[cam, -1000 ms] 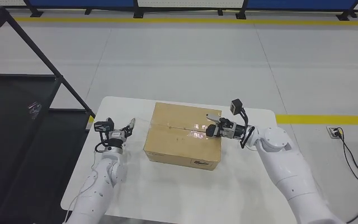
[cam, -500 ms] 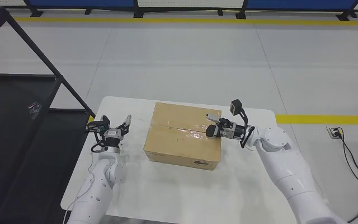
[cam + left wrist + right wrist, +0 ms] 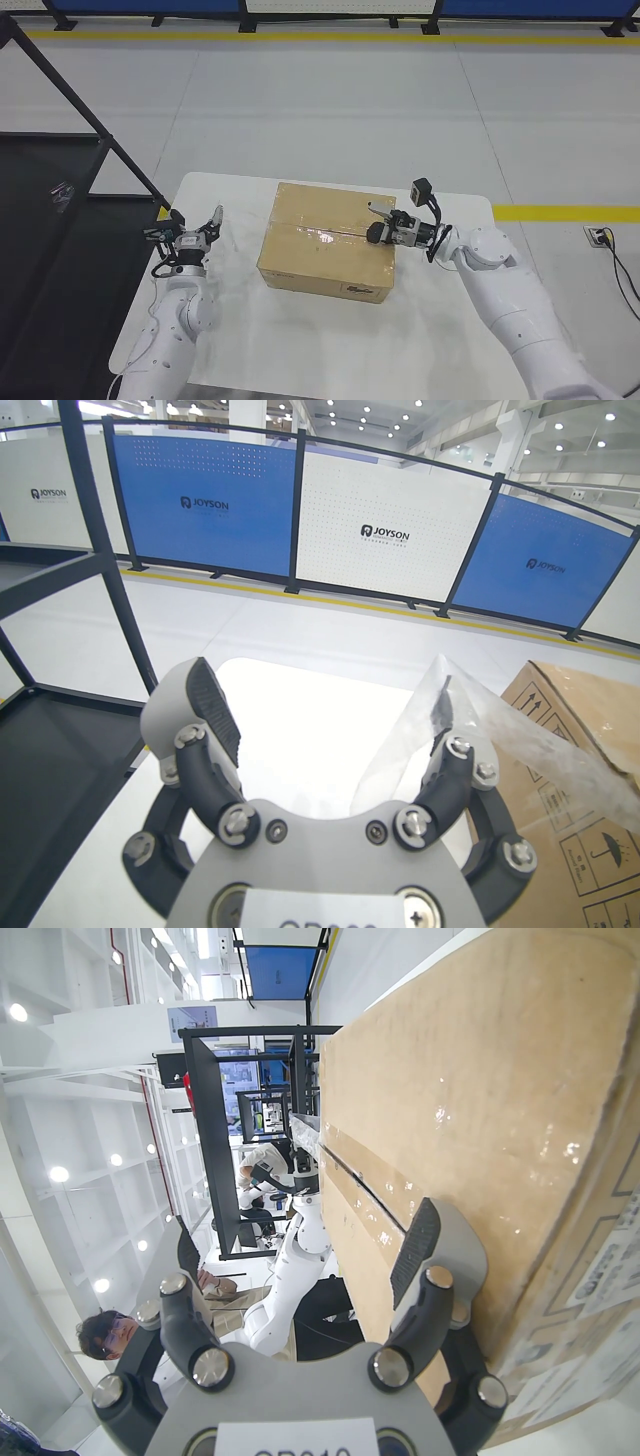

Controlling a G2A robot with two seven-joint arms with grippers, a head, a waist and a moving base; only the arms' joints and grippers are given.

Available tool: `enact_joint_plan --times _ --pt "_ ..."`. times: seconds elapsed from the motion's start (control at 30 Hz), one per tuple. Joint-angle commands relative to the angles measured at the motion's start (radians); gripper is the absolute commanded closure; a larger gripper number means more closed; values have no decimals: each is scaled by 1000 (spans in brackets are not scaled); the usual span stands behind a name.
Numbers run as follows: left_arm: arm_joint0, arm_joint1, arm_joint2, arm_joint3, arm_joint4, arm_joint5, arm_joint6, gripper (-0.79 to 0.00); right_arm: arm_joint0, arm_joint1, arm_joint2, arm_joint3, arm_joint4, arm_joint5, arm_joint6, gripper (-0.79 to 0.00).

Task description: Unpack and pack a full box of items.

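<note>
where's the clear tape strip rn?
In the left wrist view, the clear tape strip clings to one finger of the open left gripper and trails across to the top edge of the cardboard box.

Matt cardboard box [image 3: 325, 255], glossy clear tape [image 3: 525, 740]

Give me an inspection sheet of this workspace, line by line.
Surface: white table, cardboard box at its middle.
Job's things: box flaps shut; clear tape strip runs from its edge to a finger of the left gripper.
Clutter: nothing seen.
Grippers: left gripper open beside the box; right gripper open, one finger over the box top.
Cables: floor cable by an outlet, off the table.
Surroundings: black rack beside the table; yellow floor line; fence panels.
</note>
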Motion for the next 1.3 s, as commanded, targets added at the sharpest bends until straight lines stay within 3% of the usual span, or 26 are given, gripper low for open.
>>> enact_joint_plan --times 0.0,0.77,1.27 --pt "3 1 -9 -3 -7 1 -3 -785 4 -2 -3 8 3 -1 -1 -785" --pt "-23 3 -81 -1 -78 -14 -65 -785 24 -18 -26 50 20 -30 -13 -785" --pt "-29 1 -94 -17 -90 -17 -38 -785 28 -22 -30 61 22 -33 -8 -785"
